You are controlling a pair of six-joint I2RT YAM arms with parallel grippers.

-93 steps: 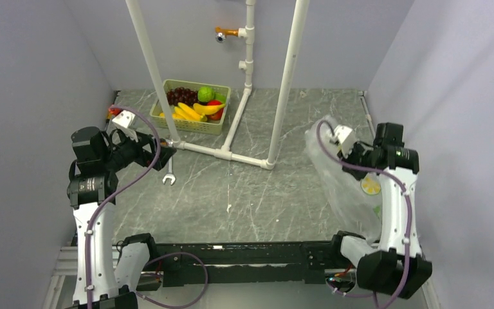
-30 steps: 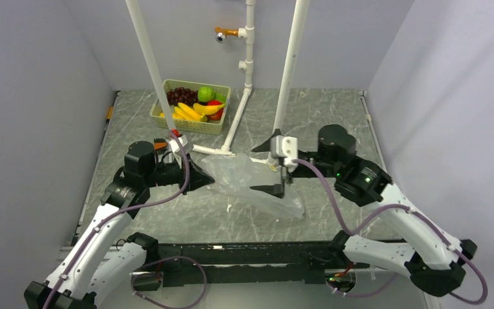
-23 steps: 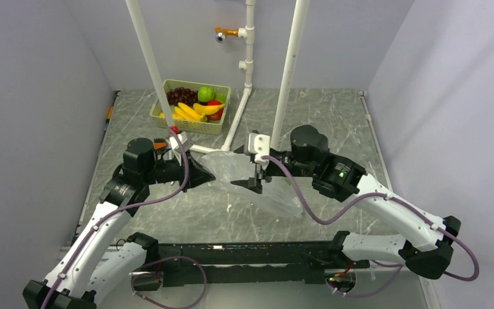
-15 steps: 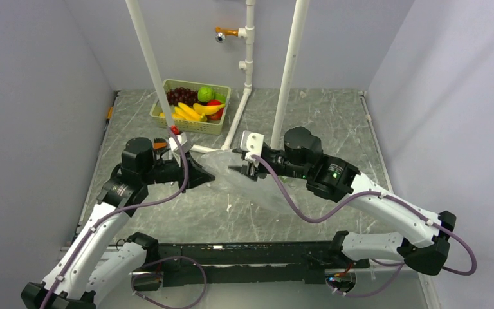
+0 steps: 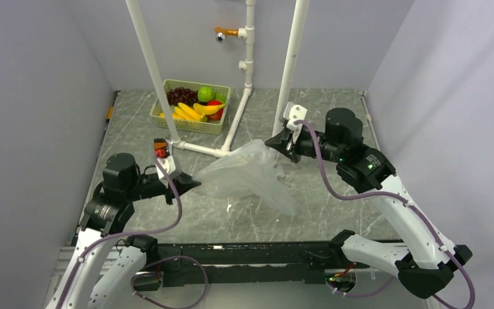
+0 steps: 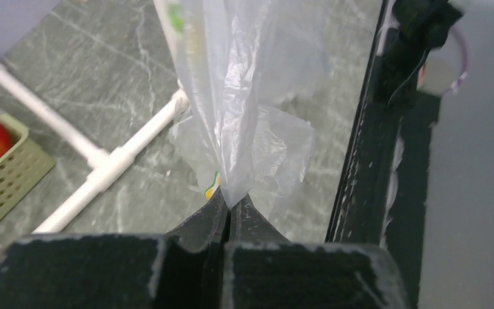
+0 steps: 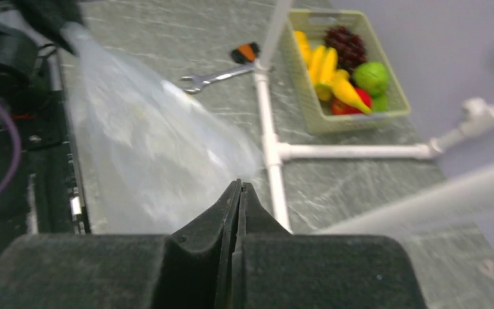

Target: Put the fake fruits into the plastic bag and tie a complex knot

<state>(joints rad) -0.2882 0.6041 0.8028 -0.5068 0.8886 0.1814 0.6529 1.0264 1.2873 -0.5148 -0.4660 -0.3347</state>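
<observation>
The plastic bag (image 5: 247, 172) is clear crinkly film, stretched above the table between both grippers. My left gripper (image 5: 192, 183) is shut on its near left corner, and the film (image 6: 231, 96) rises straight out of the closed jaws (image 6: 232, 203). My right gripper (image 5: 271, 141) is shut on the bag's far right edge, with the film (image 7: 141, 141) fanning away from its tips (image 7: 240, 187). The fake fruits lie in the pale green basket (image 5: 175, 120): yellow bananas (image 5: 190, 111), purple grapes (image 5: 181, 95), a green fruit (image 5: 205, 94) and a red one (image 5: 215, 104). No knot is in view.
A white pipe frame (image 5: 222, 152) lies on the grey marble table (image 5: 334, 122), with two uprights (image 5: 291, 64) rising just behind the bag. A silver wrench (image 7: 215, 77) lies beside the pipe. Grey walls close in on both sides.
The right gripper closed on the bag's edge and swung back and to the right, pulling the film taut. The left arm drew back toward the near left, still gripping its corner.
</observation>
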